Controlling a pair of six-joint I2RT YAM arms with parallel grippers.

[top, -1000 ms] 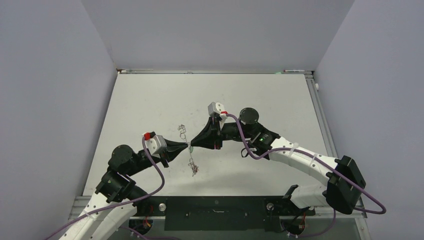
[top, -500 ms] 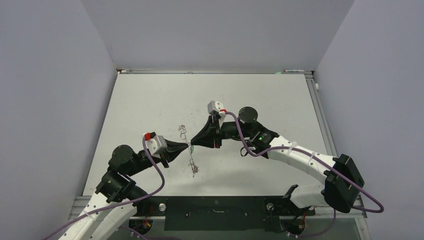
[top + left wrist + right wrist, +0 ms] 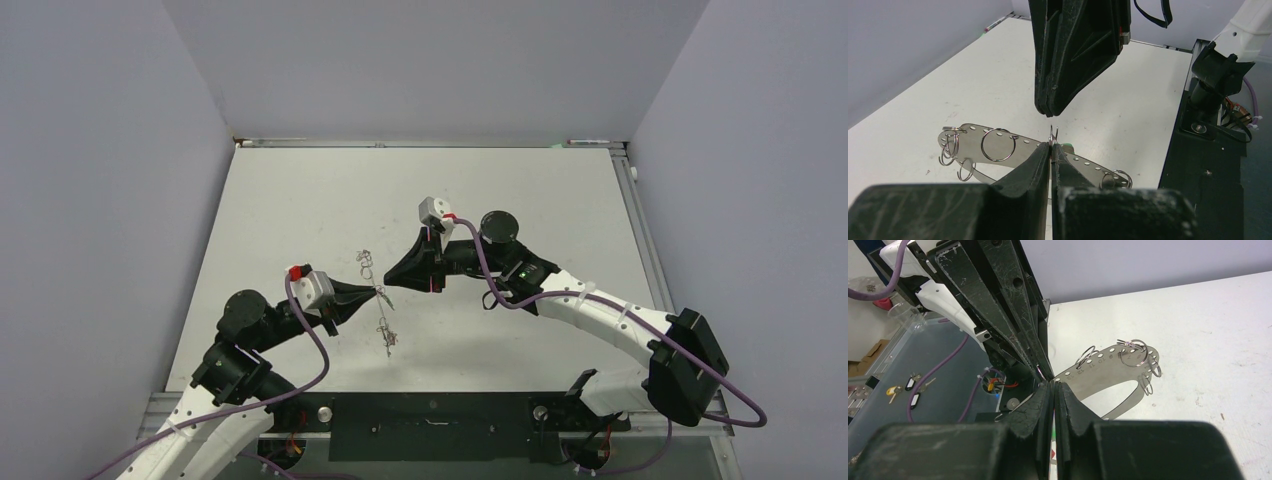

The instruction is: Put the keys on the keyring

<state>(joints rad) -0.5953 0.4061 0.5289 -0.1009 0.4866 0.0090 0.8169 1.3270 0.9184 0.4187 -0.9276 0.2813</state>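
Your left hand [image 3: 378, 292] has its fingers pressed together on the keyring [image 3: 970, 129], pinching the upper run of the band about midway along.

The keyring shows as a flat, perforated metal loop held on edge over the table [image 3: 300, 200]. It is a thin line from overhead and a broad oval from both wrist cameras. Its lower run hangs clear of the table.

Small split rings [image 3: 998, 145] hang through the holes. Several sit toward the far end and others toward the near end.

A short wire loop stands up just above your left fingertips. A green bit [image 3: 1066, 147] sits against the band just beside them, too small to identify.

Your right hand [image 3: 388, 277] also has its fingers together, with nothing visible at the tip. Its tip faces the left hand's tip, near but apart, slightly farther up the table.
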